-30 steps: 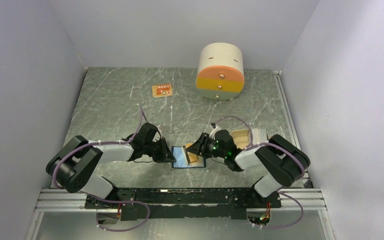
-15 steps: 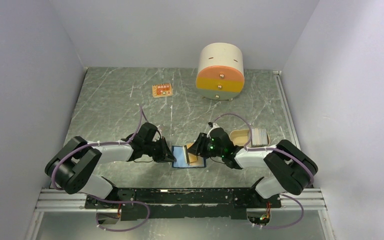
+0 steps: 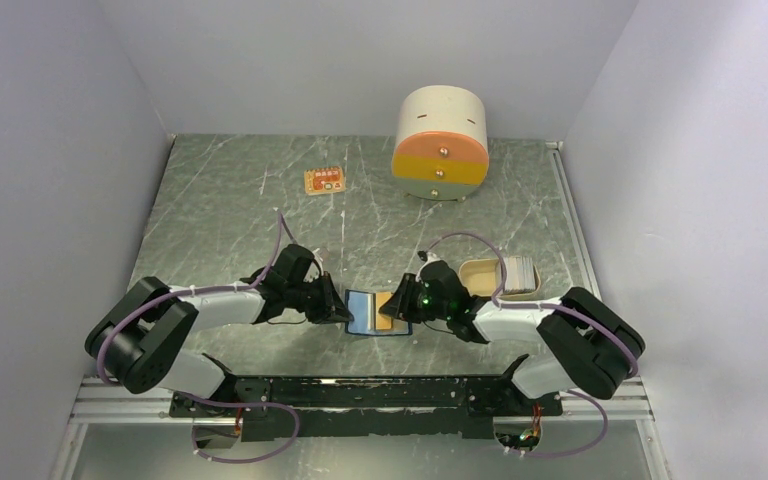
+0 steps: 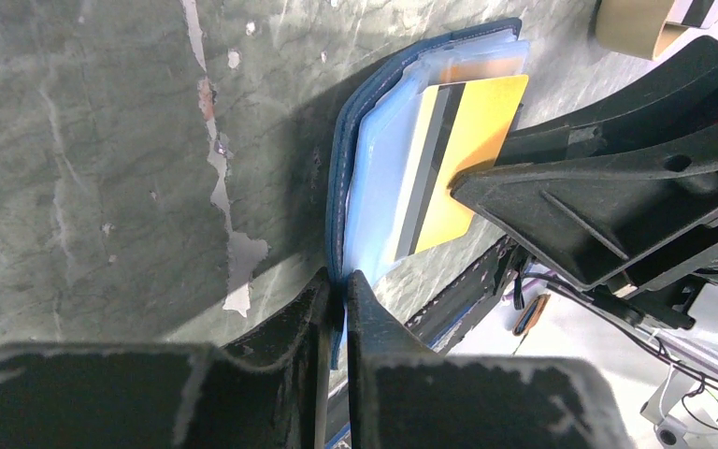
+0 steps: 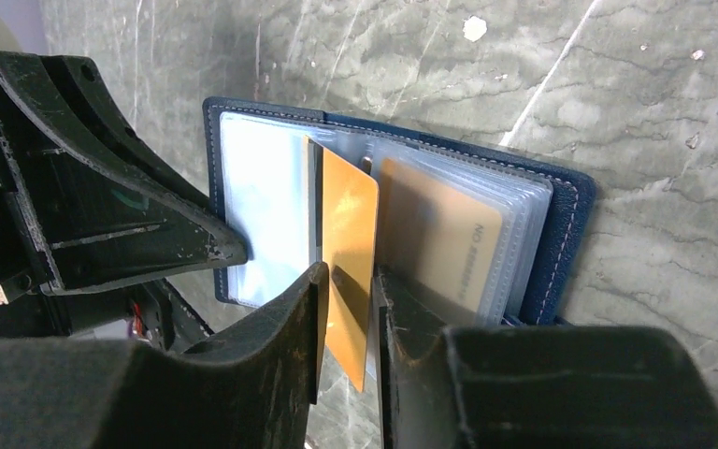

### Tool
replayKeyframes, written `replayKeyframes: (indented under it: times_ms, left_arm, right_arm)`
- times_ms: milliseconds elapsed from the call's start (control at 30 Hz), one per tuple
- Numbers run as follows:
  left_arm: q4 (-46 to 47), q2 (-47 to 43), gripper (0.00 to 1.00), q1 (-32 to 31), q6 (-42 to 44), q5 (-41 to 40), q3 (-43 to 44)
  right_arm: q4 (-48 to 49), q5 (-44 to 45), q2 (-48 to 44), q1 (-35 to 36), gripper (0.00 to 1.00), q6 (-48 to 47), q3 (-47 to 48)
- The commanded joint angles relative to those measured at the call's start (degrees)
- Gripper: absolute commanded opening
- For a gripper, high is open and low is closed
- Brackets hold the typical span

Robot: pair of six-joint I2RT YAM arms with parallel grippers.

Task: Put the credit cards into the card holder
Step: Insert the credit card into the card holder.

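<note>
The card holder (image 3: 372,312) lies open on the table, navy outside with pale clear sleeves inside (image 5: 266,201). My left gripper (image 4: 338,285) is shut on its near left edge. A gold credit card (image 5: 348,234) stands on edge over the sleeves, its far end at a pocket. My right gripper (image 5: 348,281) has its jaws part open around this card. In the left wrist view the same gold card (image 4: 463,154) juts from the holder (image 4: 374,178) beside my right gripper's black fingers (image 4: 608,192). A beige credit card (image 5: 439,238) sits inside a right-hand sleeve.
A cream-and-orange round drawer unit (image 3: 440,130) stands at the back. A small orange tag (image 3: 325,181) lies at the back left. A beige oval piece (image 3: 478,272) and a small striped stack (image 3: 521,272) lie just behind my right arm.
My right gripper has lowered and narrowed on the gold card, which has tipped down toward the holder's sleeves. The right elbow swung outward. The left gripper has stayed on the holder's edge.
</note>
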Motion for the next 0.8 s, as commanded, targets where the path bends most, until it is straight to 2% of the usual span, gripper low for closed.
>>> replayKeyframes:
  times_ms: [0,333,533,600,767]
  left_arm:
    - [1.96,-0.28,0.13,-0.09,-0.3,-0.57,-0.55]
    - [1.53,0.12,0.13,-0.27,0.45,-0.51,0.31]
    - [3.12,0.69,0.13,-0.43,-0.16,0.09,-0.12]
    - [2.92,1.1,0.13,-0.53,0.01,0.0,0.03]
    - [2.89,1.3,0.13,-0.61,0.04,0.23,0.25]
  right_arm:
    - [-5.51,0.79,0.61,0.4,0.28,-0.68,-2.65]
    - [-4.61,-2.19,4.51,0.64,0.27,-3.31,0.13]
    - [-2.95,-2.35,4.43,0.89,0.29,-0.68,-1.0]
    - [-6.34,-0.87,3.38,0.92,0.36,-1.19,-0.02]
    - [-18.52,4.81,-1.0,0.93,0.44,-3.92,3.04]
